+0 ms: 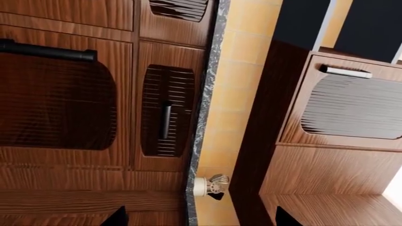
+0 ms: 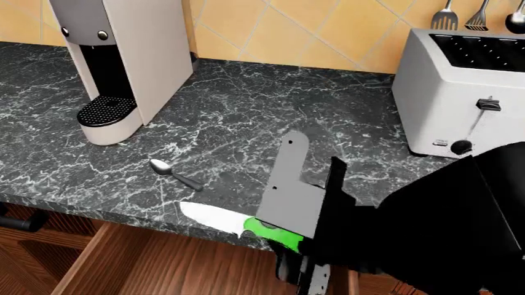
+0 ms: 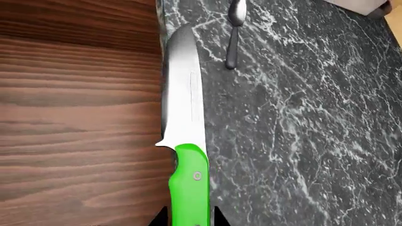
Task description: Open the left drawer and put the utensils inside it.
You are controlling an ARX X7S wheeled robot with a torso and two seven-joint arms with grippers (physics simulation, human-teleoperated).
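Right gripper: dark fingers closed on the bright green handle of the knife; in the right wrist view the 2 fingertips press the handle from either side.
Green-handled knife with a pale, pointed steel blade: held level at the front edge of the black, white-veined marble countertop; the blade tip points toward the robot's left. In the right wrist view the knife lies along the counter edge, partly over stone, partly over the drawer's wood.
Wide reddish-brown wooden drawer with plank interior: pulled open below the counter edge; the interior that shows holds nothing.
Small grey metal spoon: flat on the countertop, near the knife tip but apart from it; also seen beyond the blade tip in the right wrist view.
Left gripper: only 2 dark fingertips show at the frame edge, well apart, with nothing between them; the camera faces reddish-brown cabinet fronts with dark bar handles.
White and grey coffee machine: stands at the back left of the countertop.
White 2-slot toaster: stands at the back right, under hanging steel utensils.
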